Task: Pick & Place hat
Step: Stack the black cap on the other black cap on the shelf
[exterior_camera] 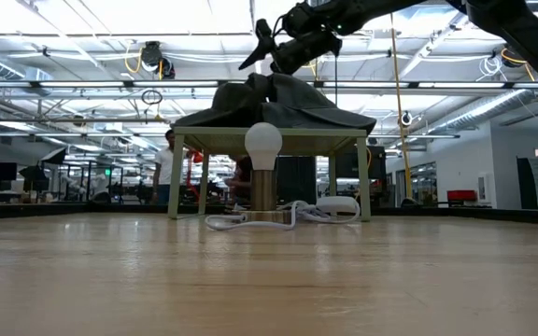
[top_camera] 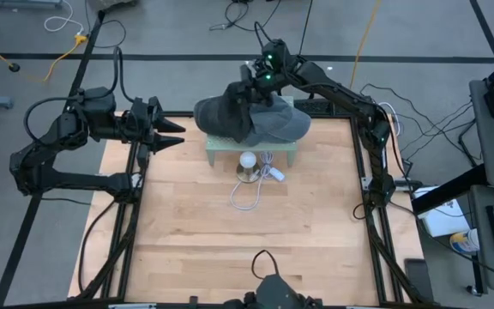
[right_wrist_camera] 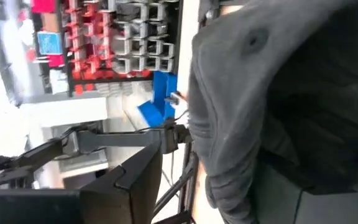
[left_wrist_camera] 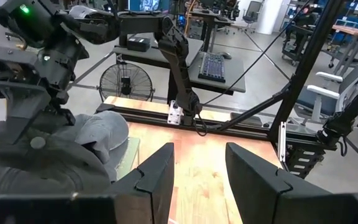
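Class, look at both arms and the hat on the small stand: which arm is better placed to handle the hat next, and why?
The right. The right gripper hangs directly over the hat on the green stand, jaws apart, while the left gripper waits off to the side.

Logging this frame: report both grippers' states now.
Left gripper: open, empty, at the table's left edge.
Right gripper: open, just above the hat.

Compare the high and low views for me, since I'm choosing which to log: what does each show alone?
High view only: the left gripper waiting at the table's left edge, and the right arm's full reach. Low view only: the stand's back legs, daylight under its top, and people in the room behind. Both: the hat draped on the stand, the bulb and cable in front, the right gripper just above the hat.
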Robot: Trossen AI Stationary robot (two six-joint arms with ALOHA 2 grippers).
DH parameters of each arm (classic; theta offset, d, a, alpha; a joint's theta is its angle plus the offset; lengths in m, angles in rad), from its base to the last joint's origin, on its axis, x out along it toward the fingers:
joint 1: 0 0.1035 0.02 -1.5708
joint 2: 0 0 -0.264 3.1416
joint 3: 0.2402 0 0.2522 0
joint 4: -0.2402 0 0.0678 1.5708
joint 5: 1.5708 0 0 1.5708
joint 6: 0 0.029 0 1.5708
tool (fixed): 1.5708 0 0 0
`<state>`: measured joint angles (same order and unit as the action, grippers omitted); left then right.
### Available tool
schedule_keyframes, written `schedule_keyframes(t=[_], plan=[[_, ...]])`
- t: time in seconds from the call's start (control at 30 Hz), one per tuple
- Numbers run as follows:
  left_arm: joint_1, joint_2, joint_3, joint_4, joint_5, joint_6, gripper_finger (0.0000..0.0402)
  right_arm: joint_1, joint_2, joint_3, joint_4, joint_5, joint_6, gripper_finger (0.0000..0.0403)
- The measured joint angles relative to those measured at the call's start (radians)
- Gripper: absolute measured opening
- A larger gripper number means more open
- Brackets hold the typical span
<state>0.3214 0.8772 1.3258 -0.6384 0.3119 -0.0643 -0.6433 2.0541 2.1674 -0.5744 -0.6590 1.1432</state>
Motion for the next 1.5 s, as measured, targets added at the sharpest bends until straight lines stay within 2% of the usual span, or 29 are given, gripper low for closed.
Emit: schedule_keyframes(t=[0.23, 0.4, 0.5, 0.6, 0.7, 0.9, 1.1, 1.27, 1.33, 1.5], plan=[[0.0, 0.0, 0.0, -0.003, 0.001, -0.009, 0.0147, -0.016, -0.048, -0.001, -0.112, 0.071, -0.032, 0.0199], [0.0, 0.0, 0.0, -0.003, 0.001, -0.01, 0.0147, -0.024, -0.098, -0.001, -0.208, 0.19, -0.109, 0.0199], [0.0, 0.0, 0.0, -0.002, 0.001, -0.007, 0.0147, -0.021, -0.127, 0.0, -0.176, 0.266, -0.194, 0.0199], [0.0, 0.0, 0.0, -0.002, 0.0, 0.004, 0.0147, -0.003, -0.148, 0.0, -0.077, 0.313, -0.317, 0.0199], [0.0, 0.0, 0.0, -0.001, 0.0, 0.006, 0.0147, 0.026, -0.155, 0.001, 0.024, 0.317, -0.532, 0.0199], [0.0, 0.0, 0.0, -0.001, 0.0, 0.007, 0.0147, 0.059, -0.149, 0.0, 0.041, 0.318, -0.862, 0.0185], [0.0, 0.0, 0.0, -0.001, 0.0, 0.007, 0.0147, 0.077, -0.15, 0.0, 0.001, 0.321, -1.043, 0.0137], [0.0, 0.0, 0.0, -0.001, 0.0, 0.006, 0.0147, 0.102, -0.15, -0.002, -0.004, 0.328, -1.137, 0.005], [0.0, 0.0, 0.0, -0.001, 0.0, 0.005, 0.0147, 0.115, -0.151, -0.026, 0.002, 0.372, -1.173, 0.0016], [0.0, 0.0, 0.0, 0.0, -0.008, -0.001, 0.0147, 0.124, -0.15, -0.111, 0.012, 0.447, -1.216, 0.0007]])
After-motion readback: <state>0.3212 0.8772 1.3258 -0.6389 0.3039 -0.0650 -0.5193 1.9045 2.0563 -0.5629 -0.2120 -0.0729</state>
